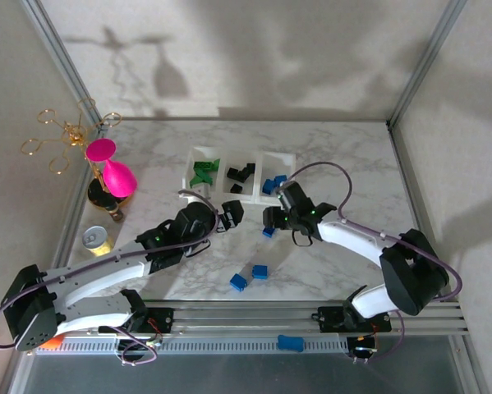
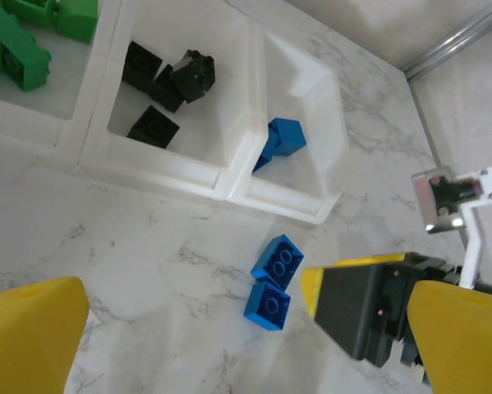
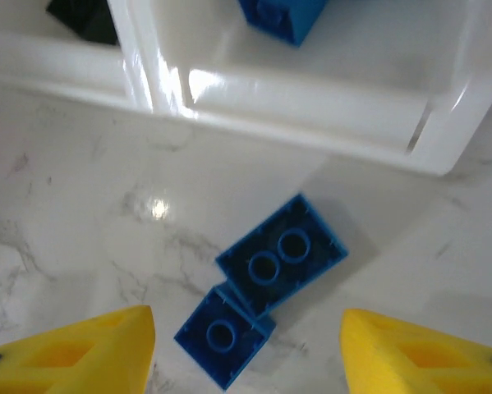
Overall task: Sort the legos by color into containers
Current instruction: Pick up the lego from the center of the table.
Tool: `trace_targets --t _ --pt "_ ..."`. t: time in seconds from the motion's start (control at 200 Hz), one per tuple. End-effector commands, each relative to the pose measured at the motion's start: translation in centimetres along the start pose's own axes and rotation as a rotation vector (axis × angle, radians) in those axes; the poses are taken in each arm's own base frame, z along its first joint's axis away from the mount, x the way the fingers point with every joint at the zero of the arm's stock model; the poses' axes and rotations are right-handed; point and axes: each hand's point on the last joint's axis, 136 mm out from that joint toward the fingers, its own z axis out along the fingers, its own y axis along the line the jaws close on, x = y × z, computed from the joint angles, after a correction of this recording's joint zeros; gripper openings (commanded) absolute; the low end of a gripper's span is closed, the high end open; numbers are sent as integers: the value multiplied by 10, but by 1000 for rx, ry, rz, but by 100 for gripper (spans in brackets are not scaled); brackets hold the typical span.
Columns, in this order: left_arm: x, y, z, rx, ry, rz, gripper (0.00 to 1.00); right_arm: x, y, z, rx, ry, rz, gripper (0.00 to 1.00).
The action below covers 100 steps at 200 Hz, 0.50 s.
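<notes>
Two loose blue plastic bricks sit on the grey-veined marble tabletop [image 1: 344,164] just in front of the translucent white three-compartment plastic tray [image 1: 200,152]: an oblong blue brick [image 3: 282,253] and a small square blue brick [image 3: 223,335], touching each other. Right gripper [image 1: 271,220] is directly over them, jaws apart, with its yellow fingers [image 3: 89,349] on either side of the pair and touching neither; nothing held. Left gripper [image 1: 231,215] hovers just beside it over the table near the tray's front wall, jaws wide, yellow fingertips [image 2: 32,328] empty. Tray contents: green bricks [image 1: 204,172] in the left compartment, black bricks [image 1: 241,174] in the middle, blue bricks [image 1: 273,184] in the right one. In the left wrist view one of those blue ones lies against the divider wall. Unsorted: two more blue bricks [image 1: 260,271] near each other on the table toward the arm bases, plus one blue brick [image 1: 291,342] lying on the metal rail [image 1: 229,316] between the bases. Off to the left: small round yellow can [image 1: 96,240], pink goblet-shaped object [image 1: 114,172], gold wire stand [image 1: 61,135].
</notes>
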Motion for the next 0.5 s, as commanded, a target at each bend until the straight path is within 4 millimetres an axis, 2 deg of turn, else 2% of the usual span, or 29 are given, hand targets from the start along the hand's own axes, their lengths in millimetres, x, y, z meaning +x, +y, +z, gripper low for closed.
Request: trace_targets --t 0.0,0.23,0.355,0.496 --pt "7 11 -5 -22 5 -22 100 8 11 3 -8 -24 72 65" --pt "9 20 -10 -36 0 -25 100 18 11 23 86 -19 92 72" --pt "9 25 -12 -52 -5 -21 100 22 6 31 133 -9 99 72" --pt "11 29 -12 -61 -8 -21 100 23 7 38 133 -3 99 67"
